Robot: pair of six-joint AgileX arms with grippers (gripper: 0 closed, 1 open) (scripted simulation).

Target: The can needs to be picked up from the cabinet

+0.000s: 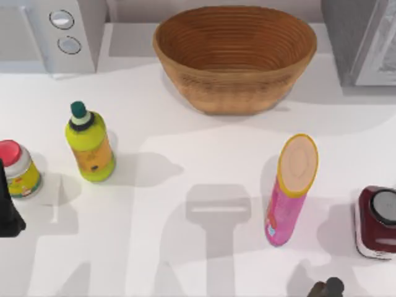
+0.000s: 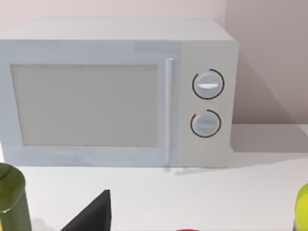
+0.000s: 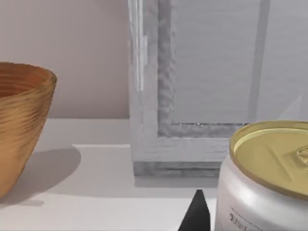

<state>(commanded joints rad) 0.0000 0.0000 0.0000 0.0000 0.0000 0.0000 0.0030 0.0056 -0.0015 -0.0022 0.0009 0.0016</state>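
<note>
Counts on the tabletop (image 1: 185,124)
One basket (image 1: 235,55), one microwave (image 1: 55,34), one cabinet (image 1: 365,43), two bottles (image 1: 90,143), three cans (image 1: 291,189).

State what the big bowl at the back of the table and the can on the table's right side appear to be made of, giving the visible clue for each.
The bowl looks like woven wicker or wood, matt brown, judging by its fine concentric ridges. The can looks like metal: in the right wrist view a smooth silvery wall and a glossy gold-toned lid with a stamped tab.

Ribbed brown basket (image 1: 235,55), pink tube (image 1: 286,204), silver gold-topped can (image 3: 264,183), grey microwave (image 2: 115,91).
</note>
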